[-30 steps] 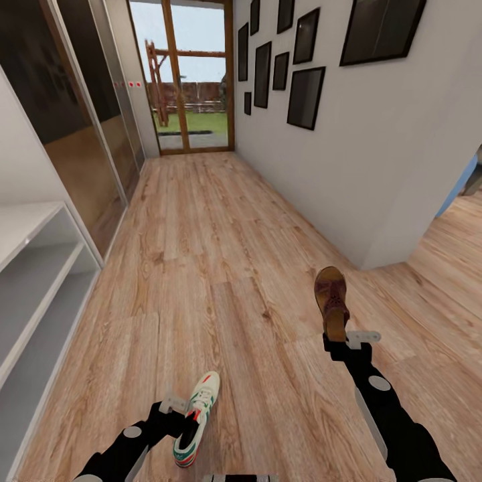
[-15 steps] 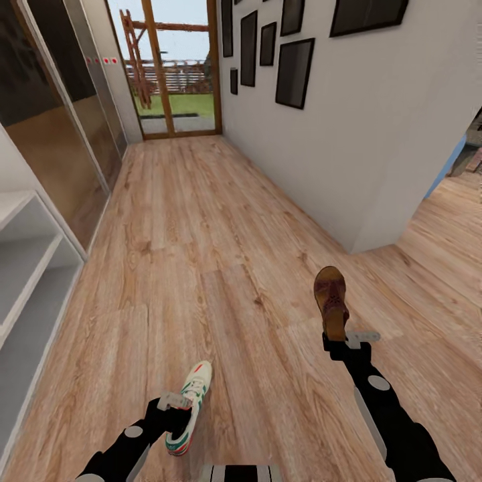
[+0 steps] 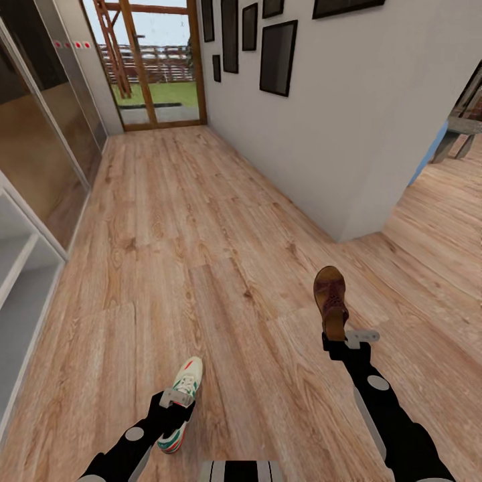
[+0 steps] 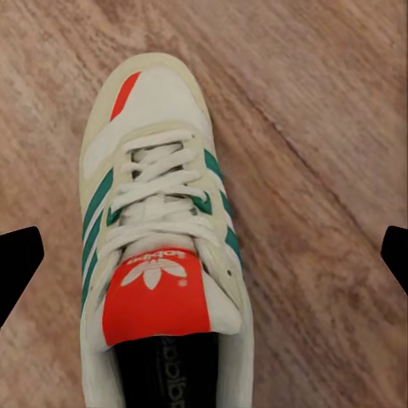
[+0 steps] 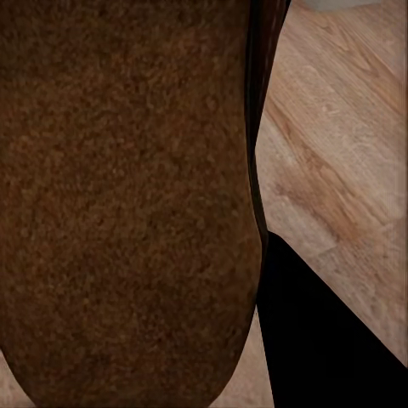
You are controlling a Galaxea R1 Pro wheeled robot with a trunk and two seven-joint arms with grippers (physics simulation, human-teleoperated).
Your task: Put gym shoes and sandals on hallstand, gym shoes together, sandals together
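Note:
One gym shoe (image 3: 181, 396), white with green stripes and a red tongue tab, lies on the wood-plank corridor floor (image 3: 201, 234). My left gripper (image 3: 175, 406) hovers over its heel end and is open. In the left wrist view the gym shoe (image 4: 157, 229) lies between the black fingertips (image 4: 17, 263), which stand wide apart and clear of it. My right gripper (image 3: 334, 339) is shut on the heel end of a dark brown sandal (image 3: 331, 294), held off the floor with its toe pointing away. The sandal (image 5: 127, 195) looms large in the right wrist view. The pale hallstand (image 3: 15, 268) shows at the left edge.
A white wall with dark picture frames (image 3: 278, 57) runs along the right and ends at a corner (image 3: 341, 237). A glass door (image 3: 147, 73) closes the corridor's far end. Dark glossy panels (image 3: 40, 134) line the left side. Open flooring continues right of the corner.
The camera has swung, so floor, wall and hallstand slid left in the picture. The gym shoe slid with the floor and now lies under my left gripper. The sandal stayed in my right gripper.

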